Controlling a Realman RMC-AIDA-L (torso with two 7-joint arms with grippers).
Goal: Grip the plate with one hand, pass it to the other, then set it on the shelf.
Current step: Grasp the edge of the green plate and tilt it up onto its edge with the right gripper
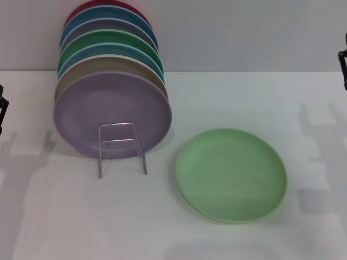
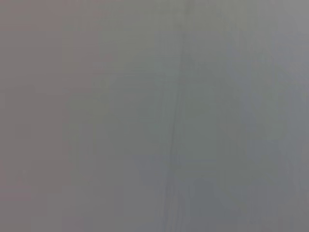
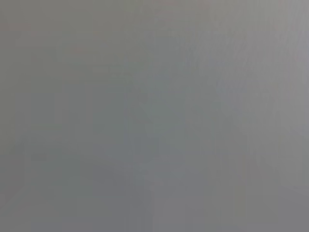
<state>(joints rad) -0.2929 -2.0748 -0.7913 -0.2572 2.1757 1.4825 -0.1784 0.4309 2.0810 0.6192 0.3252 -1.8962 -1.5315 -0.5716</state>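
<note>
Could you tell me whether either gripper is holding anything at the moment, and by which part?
Nothing is held. The plate lies flat on the table, untouched; left gripper and right gripper sit at the edges.

The plate has a matt, smooth pale green face with no glare, and looks like plastic or glazed ware; which one cannot be told. The shelf is thin bare metal wire, silvery and shiny. The upright lavender plate and the stacked plates behind it share the same dull, even finish. The table is a smooth, matt white surface. Both wrist views show only a plain grey, featureless surface.
</note>
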